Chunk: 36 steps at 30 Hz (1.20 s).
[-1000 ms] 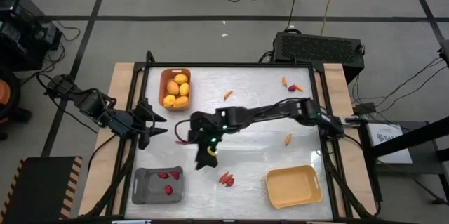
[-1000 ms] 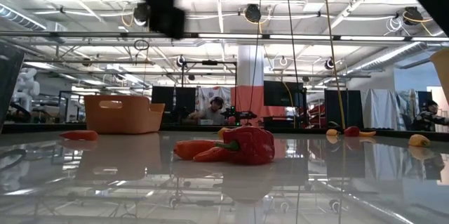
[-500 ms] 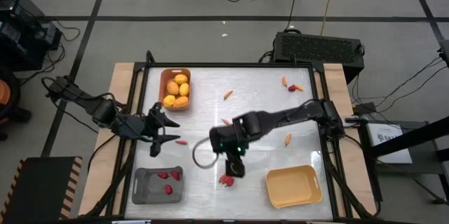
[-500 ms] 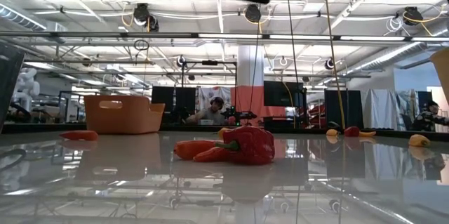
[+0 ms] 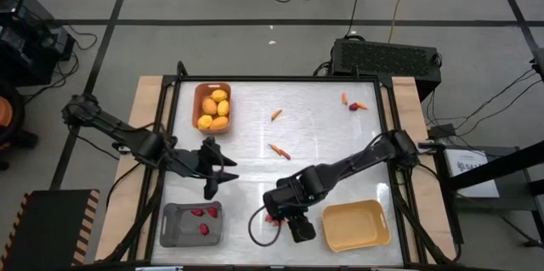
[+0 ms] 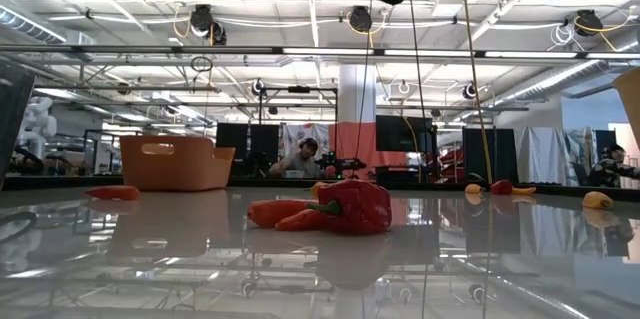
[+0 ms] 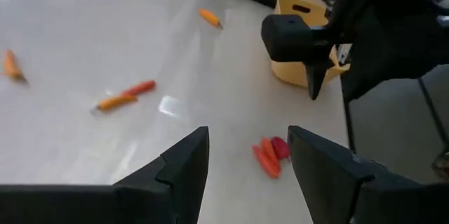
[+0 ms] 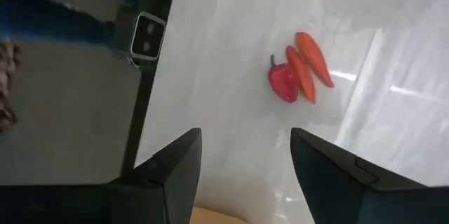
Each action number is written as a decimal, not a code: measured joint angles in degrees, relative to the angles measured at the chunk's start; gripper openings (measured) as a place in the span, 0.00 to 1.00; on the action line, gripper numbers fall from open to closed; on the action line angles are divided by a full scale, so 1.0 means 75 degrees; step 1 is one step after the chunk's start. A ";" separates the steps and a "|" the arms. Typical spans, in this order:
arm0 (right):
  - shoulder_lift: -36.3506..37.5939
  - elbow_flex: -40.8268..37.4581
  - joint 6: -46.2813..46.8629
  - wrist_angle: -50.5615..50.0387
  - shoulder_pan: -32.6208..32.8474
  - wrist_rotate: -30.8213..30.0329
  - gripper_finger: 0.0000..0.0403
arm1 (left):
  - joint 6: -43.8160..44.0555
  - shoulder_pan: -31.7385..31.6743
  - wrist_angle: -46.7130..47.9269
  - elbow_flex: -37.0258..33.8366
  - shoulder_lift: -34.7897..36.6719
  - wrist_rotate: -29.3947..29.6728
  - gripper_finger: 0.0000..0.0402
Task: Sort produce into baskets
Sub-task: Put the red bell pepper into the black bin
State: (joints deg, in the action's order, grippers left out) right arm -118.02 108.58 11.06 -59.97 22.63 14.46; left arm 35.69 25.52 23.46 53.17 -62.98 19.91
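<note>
A red chilli (image 8: 283,81) and two carrot sticks (image 8: 309,62) lie together on the white table near its front edge, also seen in the low view (image 6: 350,207). My right gripper (image 5: 293,220) hangs open above and just beside them, pointing steeply down (image 8: 245,136). My left gripper (image 5: 223,173) is open over the table's left-centre (image 7: 247,134) and touches nothing. The orange-brown basket (image 5: 212,107) holds several lemons. The grey basket (image 5: 192,224) holds red chillies. The yellow basket (image 5: 355,225) stands at the front right.
Loose carrots lie at mid-table (image 5: 280,151), farther back (image 5: 276,115) and at the far right (image 5: 344,98), the last beside a red piece (image 5: 353,107). The right arm (image 5: 357,165) slants across the table's right half. Black rails edge the table.
My right gripper has swept from the table's centre toward the near edge and somewhat right, tipping more steeply down, and now hangs by the chilli-and-carrot cluster. My left gripper has moved rightward over the table and slightly nearer. No produce has moved.
</note>
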 joint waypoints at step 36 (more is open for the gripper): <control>-0.1236 -0.0828 0.8571 0.1841 0.0557 -0.2530 0.52 | -0.2029 0.0187 0.1682 0.0003 -0.0052 -0.0745 0.50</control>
State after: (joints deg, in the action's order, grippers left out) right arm -127.29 102.37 75.34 -46.16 26.81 -4.51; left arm 20.47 26.92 36.07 53.19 -63.37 14.33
